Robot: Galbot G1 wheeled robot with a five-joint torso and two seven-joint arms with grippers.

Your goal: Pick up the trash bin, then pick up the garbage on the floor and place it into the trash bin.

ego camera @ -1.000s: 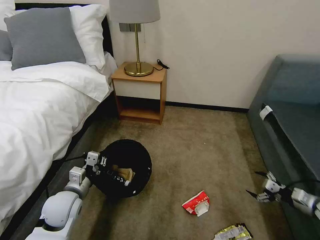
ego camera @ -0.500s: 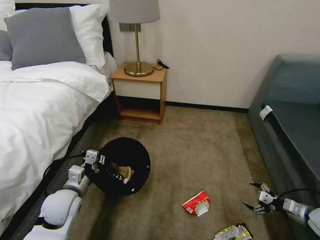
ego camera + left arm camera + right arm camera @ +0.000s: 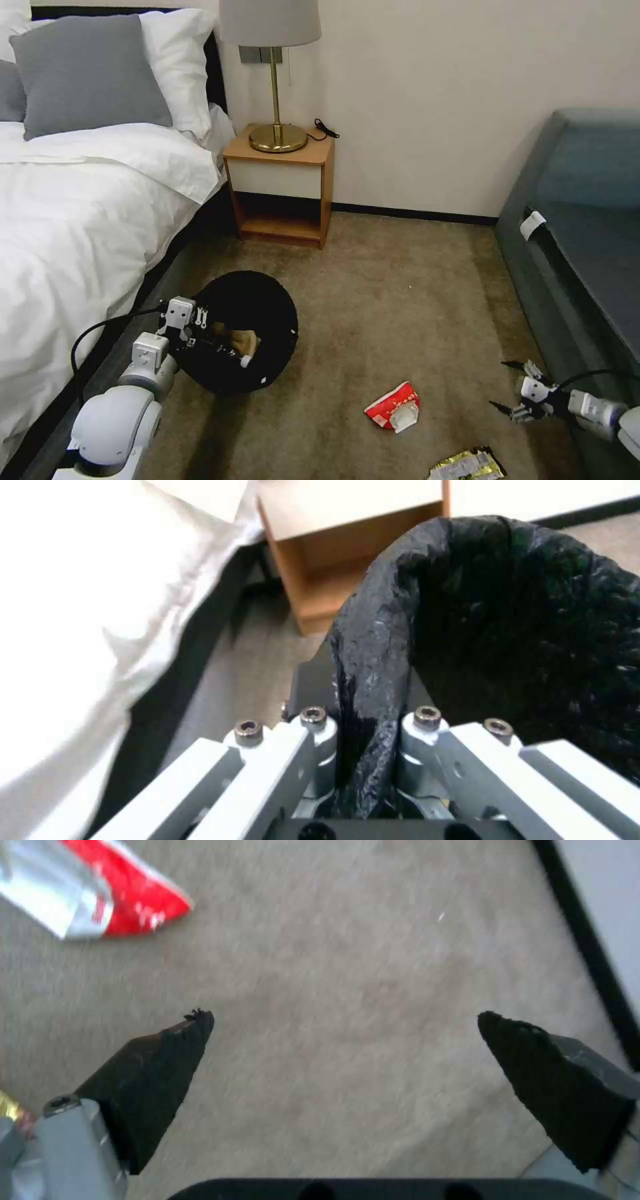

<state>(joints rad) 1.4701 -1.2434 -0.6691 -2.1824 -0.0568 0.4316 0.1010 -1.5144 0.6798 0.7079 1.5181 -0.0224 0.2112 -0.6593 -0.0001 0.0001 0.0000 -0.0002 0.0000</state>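
The small round trash bin [image 3: 257, 313], lined with a glossy, crinkled black plastic bag, is tilted with its mouth turned up and toward the camera, its long axis leaning away toward the wooden nightstand [image 3: 283, 193]. The left gripper [image 3: 220, 343] is clamped on the bin's left rim, one finger inside and one outside; the left wrist view shows the bag's folded edge [image 3: 363, 680] pinched between the metal fingers. A crumpled brown paper piece [image 3: 241, 341] lies inside, just beyond that gripper. The white-sheeted bed [image 3: 73, 220] stands beside it on the outer side.

The right gripper [image 3: 510, 387] hovers low over the short-pile beige carpet [image 3: 400, 293] with its black pointed fingers [image 3: 160, 1065] spread wide, nothing between them. The crumpled red-and-white packet [image 3: 393, 407] lies flat toward the bin side of it, apart; the gold-and-black snack wrapper [image 3: 467, 465] lies nearer the robot. The grey-blue sofa [image 3: 587, 233] stands just on its outer side.
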